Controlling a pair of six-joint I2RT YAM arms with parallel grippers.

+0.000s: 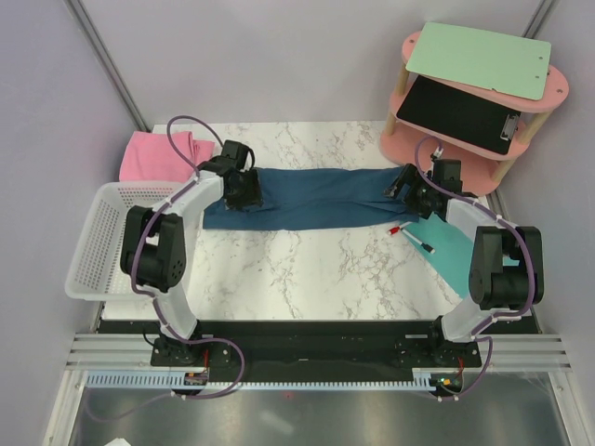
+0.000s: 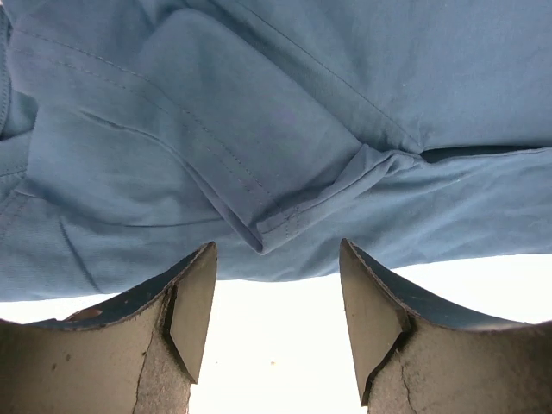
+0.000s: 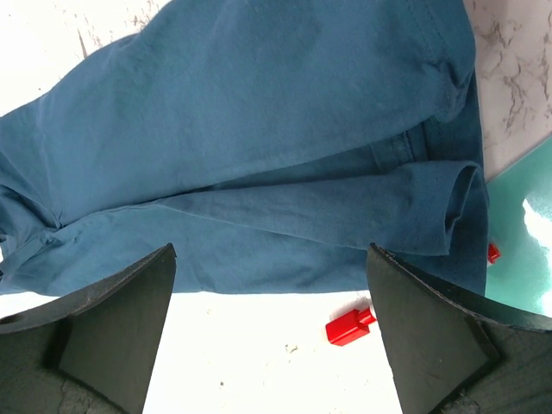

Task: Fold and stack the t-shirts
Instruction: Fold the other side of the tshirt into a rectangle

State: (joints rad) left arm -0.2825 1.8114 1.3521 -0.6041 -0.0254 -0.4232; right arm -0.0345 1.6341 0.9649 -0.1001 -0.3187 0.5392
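Note:
The dark teal-blue t-shirt (image 1: 316, 198) lies stretched into a long band across the marble table, folded lengthwise. The pink t-shirt (image 1: 160, 155) lies bunched at the back left. My left gripper (image 1: 244, 190) is over the shirt's left end, open and empty; in the left wrist view (image 2: 276, 297) its fingers straddle bare table just short of the shirt's hem and a folded sleeve (image 2: 259, 181). My right gripper (image 1: 406, 190) is over the shirt's right end, open wide and empty; in the right wrist view (image 3: 272, 319) the shirt's edge (image 3: 259, 198) lies just beyond its fingertips.
A white basket (image 1: 98, 237) stands at the left edge. A turquoise mat (image 1: 453, 246) lies at the right with two markers (image 1: 414, 237) beside it; one red cap (image 3: 349, 326) shows near my right fingers. A pink shelf (image 1: 474, 93) with clipboards stands at back right.

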